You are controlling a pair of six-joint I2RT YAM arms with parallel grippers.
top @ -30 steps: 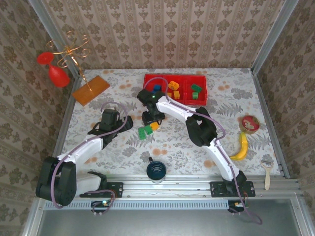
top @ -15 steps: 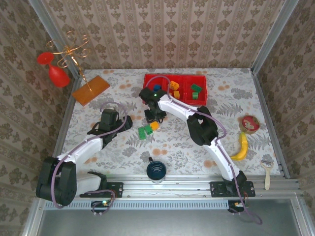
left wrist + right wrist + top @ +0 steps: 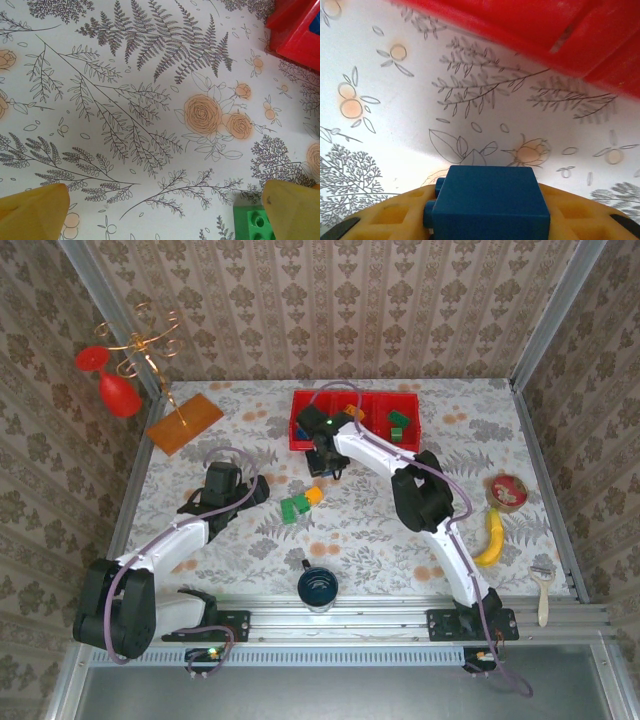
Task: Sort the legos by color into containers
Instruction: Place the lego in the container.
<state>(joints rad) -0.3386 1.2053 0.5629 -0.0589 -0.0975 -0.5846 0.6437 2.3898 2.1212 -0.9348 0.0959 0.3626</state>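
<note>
Your right fingers [image 3: 570, 207] have moved slightly toward the red tray [image 3: 520, 30], clamped on a blue brick [image 3: 490, 200]; next, carry it over the left compartment and release. Left fingers [image 3: 35, 212] gape empty above the bench [image 3: 125, 60]

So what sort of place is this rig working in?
Probably a staged robot test cell, not a real home: patterned wallpaper panels held in an aluminium frame, a floral tablecloth, and a metal mounting rail at the near edge.
</note>
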